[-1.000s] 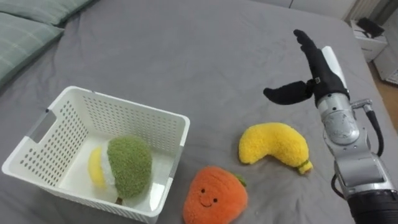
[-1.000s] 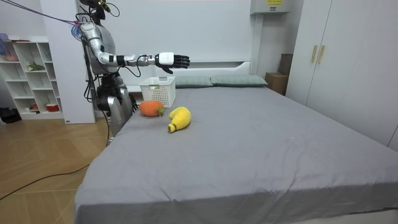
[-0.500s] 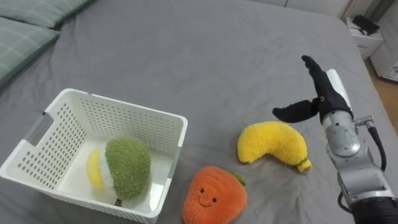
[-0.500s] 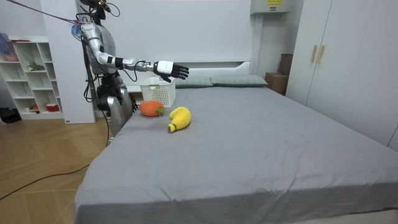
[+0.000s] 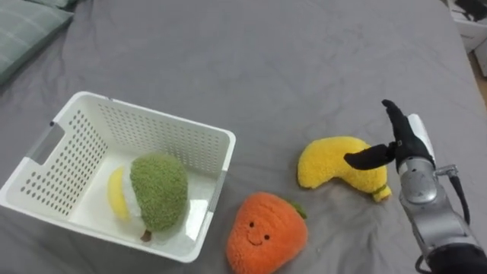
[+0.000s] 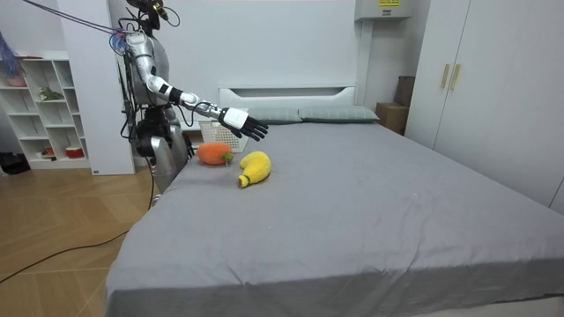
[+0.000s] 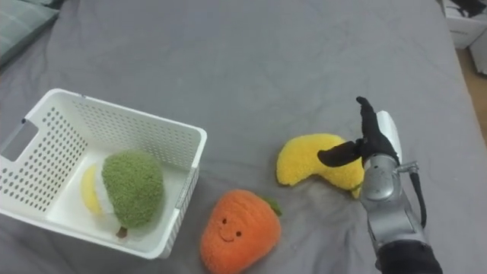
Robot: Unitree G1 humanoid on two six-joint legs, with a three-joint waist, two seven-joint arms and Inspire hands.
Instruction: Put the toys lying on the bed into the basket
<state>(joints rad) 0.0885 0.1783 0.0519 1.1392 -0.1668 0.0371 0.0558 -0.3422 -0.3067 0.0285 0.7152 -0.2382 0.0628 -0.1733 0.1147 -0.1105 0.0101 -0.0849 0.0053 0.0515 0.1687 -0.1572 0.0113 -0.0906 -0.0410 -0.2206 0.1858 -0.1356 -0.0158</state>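
A yellow plush banana (image 5: 335, 162) (image 7: 313, 161) (image 6: 254, 167) lies on the grey bed. An orange plush carrot with a face (image 5: 267, 231) (image 7: 240, 230) (image 6: 212, 153) lies just in front and to the left of it, beside the white basket (image 5: 210, 138) (image 7: 183, 137) (image 6: 224, 129). Inside the basket rests a green and yellow plush (image 5: 156, 190) (image 7: 131, 186). My right hand (image 5: 392, 141) (image 7: 368, 138) (image 6: 244, 124) hovers open well above the banana's right end, fingers straight and thumb spread over the toy, not gripping it.
Pillows (image 6: 339, 114) lie at the head of the bed, one corner (image 5: 27, 27) at the upper left. A wardrobe (image 6: 493, 88) stands beyond the bed and a white shelf unit (image 6: 44, 101) behind me. I stand at the bed's side by the basket.
My right hand has come down from high above the bed to well over the banana's right end. The toys and basket stayed put; the head camera tilted lower.
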